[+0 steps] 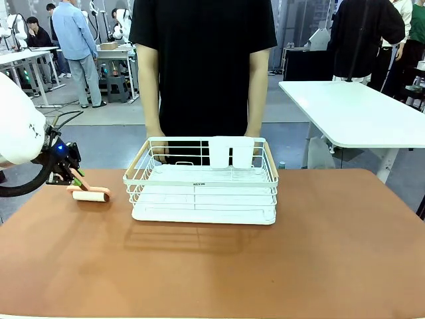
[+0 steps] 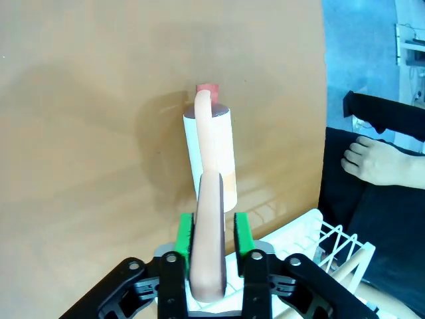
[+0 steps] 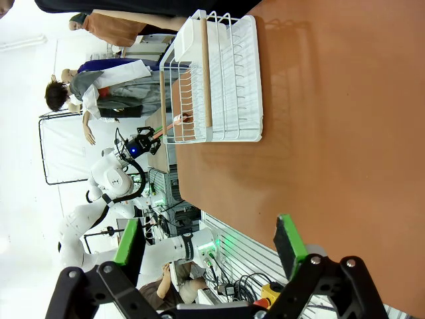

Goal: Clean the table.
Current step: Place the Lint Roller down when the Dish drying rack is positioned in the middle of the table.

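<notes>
The reddish-brown table (image 1: 265, 266) carries a lint roller (image 1: 91, 195) at its left side, with the white roll lying on the top (image 2: 80, 100). The roller's (image 2: 211, 149) peach handle runs back between the green pads of my left gripper (image 2: 212, 232), and a thin gap shows beside one pad, so the jaws stand slightly apart around it. In the front view the left gripper (image 1: 74, 178) sits just left of the roller. My right gripper (image 3: 207, 239) hangs open with nothing between its fingers, above the table (image 3: 332, 100).
A white wire dish rack (image 1: 202, 193) stands at the table's far middle, right of the roller. A person in black stands behind it with hands held down. A white-topped table (image 1: 358, 109) stands at the back right.
</notes>
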`<state>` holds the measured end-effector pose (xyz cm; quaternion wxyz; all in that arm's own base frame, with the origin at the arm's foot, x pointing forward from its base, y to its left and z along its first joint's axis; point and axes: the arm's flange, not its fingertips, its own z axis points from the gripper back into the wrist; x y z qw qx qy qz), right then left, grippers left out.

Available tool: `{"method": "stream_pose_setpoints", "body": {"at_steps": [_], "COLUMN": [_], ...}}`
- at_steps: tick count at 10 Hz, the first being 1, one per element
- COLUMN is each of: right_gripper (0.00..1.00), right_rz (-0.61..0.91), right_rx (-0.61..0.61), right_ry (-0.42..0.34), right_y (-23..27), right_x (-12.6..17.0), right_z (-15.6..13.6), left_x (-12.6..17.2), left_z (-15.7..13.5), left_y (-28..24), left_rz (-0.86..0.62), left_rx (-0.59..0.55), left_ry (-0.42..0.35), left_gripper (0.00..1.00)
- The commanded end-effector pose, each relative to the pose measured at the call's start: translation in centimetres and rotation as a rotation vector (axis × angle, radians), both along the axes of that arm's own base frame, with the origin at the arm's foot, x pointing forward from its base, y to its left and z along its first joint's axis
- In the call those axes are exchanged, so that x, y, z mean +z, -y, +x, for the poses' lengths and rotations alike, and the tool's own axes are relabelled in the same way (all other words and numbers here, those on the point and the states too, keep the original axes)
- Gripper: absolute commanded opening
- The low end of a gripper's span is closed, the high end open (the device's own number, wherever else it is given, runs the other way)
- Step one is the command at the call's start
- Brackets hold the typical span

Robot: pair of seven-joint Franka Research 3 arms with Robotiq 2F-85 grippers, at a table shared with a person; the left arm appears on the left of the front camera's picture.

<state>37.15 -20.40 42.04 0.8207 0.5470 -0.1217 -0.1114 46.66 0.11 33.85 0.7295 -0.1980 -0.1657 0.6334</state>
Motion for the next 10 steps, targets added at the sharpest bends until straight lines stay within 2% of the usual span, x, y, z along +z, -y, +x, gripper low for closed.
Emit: {"method": "stream_pose_setpoints", "body": {"at_steps": [1,2,4,5,6,7,9,10], "right_gripper": [1.0,1.0,1.0,1.0,1.0,1.0,1.0,1.0], "right_rz": [0.008,0.008,0.008,0.008,0.008,0.008,0.008,0.008], "right_rx": [0.002,0.002,0.002,0.002,0.002,0.002,0.002,0.002], "right_ry": [0.02,0.02,0.02,0.02,0.02,0.02,0.02,0.02], "right_y": [-0.2,-0.2,-0.2,-0.2,-0.2,-0.2,-0.2,-0.2], "right_x": [0.2,0.2,0.2,0.2,0.2,0.2,0.2,0.2], "right_z": [-0.1,-0.1,-0.1,-0.1,-0.1,-0.1,-0.1,-0.1], "left_x": [0.7,1.5,3.3,4.9,6.9,9.2,11.5,11.2], "left_z": [-1.1,-1.6,-2.8,-3.5,-4.4,-5.5,-6.8,-6.7], "left_y": [-0.4,-0.5,-0.5,-0.2,0.2,0.7,1.3,0.9], "left_rz": [-0.02,-0.024,-0.019,-0.015,-0.012,0.011,-0.021,-0.032], "left_rx": [-0.005,-0.005,0.009,-0.02,-0.027,-0.011,-0.007,-0.044], "left_ry": [0.006,0.006,-0.099,-0.134,-0.234,-0.269,-0.278,-0.283], "left_gripper": [0.96,0.96,1.0,1.0,1.0,1.0,1.0,1.0]}}
